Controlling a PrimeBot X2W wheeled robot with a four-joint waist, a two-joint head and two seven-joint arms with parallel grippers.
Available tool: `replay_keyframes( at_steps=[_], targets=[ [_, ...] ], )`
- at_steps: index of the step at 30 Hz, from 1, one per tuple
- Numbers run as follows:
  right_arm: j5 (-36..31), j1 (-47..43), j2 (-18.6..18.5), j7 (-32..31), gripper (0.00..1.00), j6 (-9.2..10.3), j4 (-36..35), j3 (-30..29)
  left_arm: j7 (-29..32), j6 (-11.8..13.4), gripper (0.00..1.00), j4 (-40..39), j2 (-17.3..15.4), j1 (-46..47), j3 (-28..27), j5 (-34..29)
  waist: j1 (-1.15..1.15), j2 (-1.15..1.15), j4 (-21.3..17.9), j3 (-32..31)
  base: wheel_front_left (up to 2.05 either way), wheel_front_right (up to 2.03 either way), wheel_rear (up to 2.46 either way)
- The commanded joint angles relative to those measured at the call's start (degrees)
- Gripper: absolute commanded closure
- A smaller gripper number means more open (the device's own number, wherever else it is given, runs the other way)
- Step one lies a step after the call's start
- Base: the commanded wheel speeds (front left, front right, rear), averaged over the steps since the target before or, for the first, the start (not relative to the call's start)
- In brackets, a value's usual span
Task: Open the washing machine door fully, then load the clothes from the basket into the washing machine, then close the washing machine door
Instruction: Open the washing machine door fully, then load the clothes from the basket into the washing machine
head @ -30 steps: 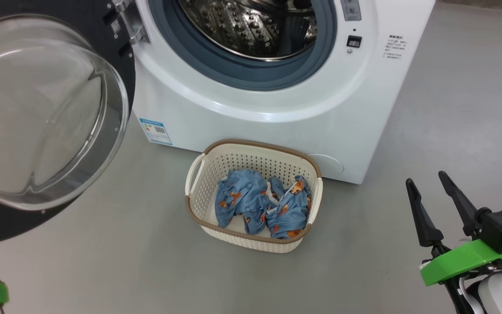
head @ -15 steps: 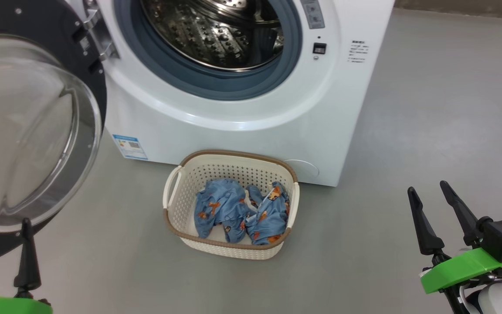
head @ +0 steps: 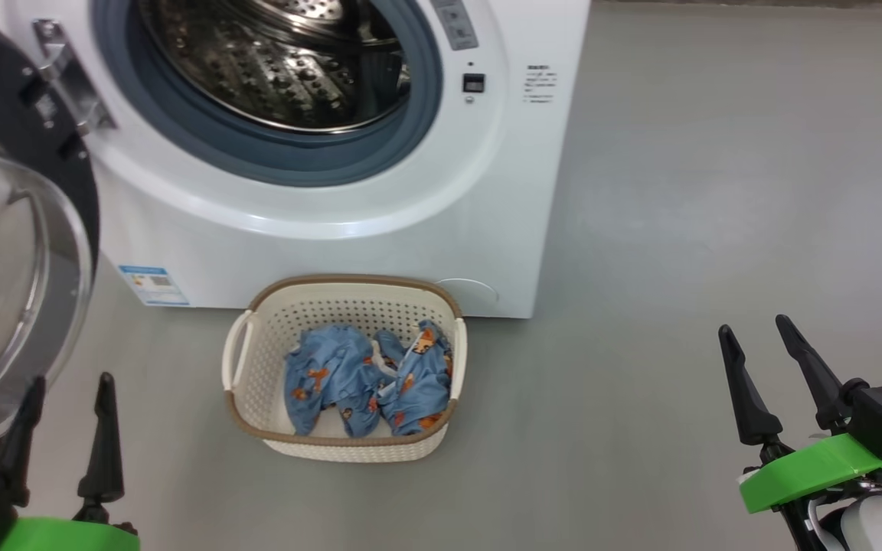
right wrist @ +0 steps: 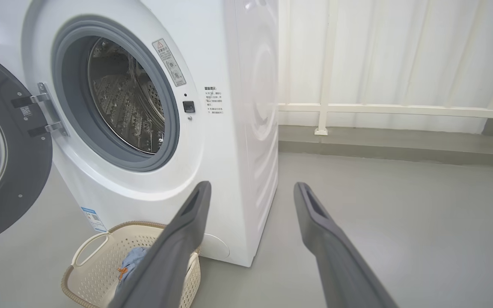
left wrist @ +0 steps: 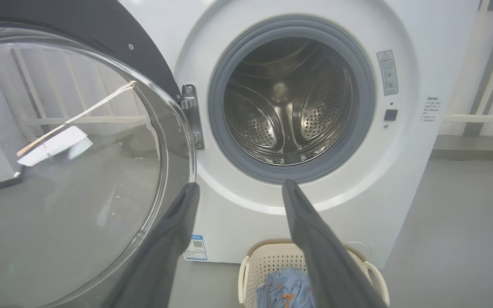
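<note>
The washing machine door (head: 4, 268) is cut off by the left edge of the head view. In the left wrist view the basket (left wrist: 268, 261) runs past the bottom edge — a finger (left wrist: 319, 248) of the left gripper (left wrist: 240, 184) hides part of the clothes (left wrist: 280, 287). The printed label (head: 539, 83) is too small to read.

We find a plain laundry area; whether home or test room we cannot tell. A white front-loading washing machine (head: 380, 252) stands on bare grey floor (head: 678, 229), with a laundry basket (head: 349, 280) before it and a pale wall (right wrist: 400, 55) with a white rail (right wrist: 400, 110) behind.
</note>
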State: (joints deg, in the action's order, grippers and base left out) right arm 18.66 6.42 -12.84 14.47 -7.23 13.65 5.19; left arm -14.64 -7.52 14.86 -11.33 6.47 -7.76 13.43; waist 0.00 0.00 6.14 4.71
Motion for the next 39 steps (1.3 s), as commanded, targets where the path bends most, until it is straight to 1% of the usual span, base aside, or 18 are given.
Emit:
replay_keyframes(
  at_steps=[1, 10, 20, 30, 39],
  targets=[
    [0.2, 0.5, -0.6, 0.5, 0.0, -0.25, -1.5, 0.7, -0.4, 0.0, 0.0, -1.7, -1.4, 0.3, -1.7, -0.5, 0.0, 0.0, -1.7, 0.3, 0.0, 0.0, 0.0],
    [0.2, 0.9, -0.3, 0.5, 0.0, -0.25, -1.6, 0.2, -0.4, 0.0, 0.0, -2.2, -1.3, 0.6, -0.3, 0.3, 0.0, 0.0, -5.9, 1.5, 0.0, 0.0, 0.0],
    [0.1, 1.1, 0.2, 0.5, 0.0, -0.25, -1.8, -0.3, -0.4, 0.0, 0.0, -2.4, -1.2, 1.0, 0.3, 1.2, 0.0, 0.0, -9.2, 1.9, 0.0, 0.0, 0.0],
    [0.1, 1.1, 0.2, 0.5, 0.0, -0.25, -1.6, -0.2, -0.4, 0.0, 0.0, -2.3, -0.8, 0.8, -0.1, 1.6, 0.0, 0.0, -10.7, 1.3, 0.0, 0.0, 0.0],
    [0.0, 0.7, 0.3, 0.5, 0.0, -0.25, -1.6, -0.2, -0.4, 0.0, 0.0, -1.0, 0.0, 0.7, -0.5, 1.5, 0.0, 0.0, -10.5, 0.8, 0.0, 0.0, 0.0]
  ],
)
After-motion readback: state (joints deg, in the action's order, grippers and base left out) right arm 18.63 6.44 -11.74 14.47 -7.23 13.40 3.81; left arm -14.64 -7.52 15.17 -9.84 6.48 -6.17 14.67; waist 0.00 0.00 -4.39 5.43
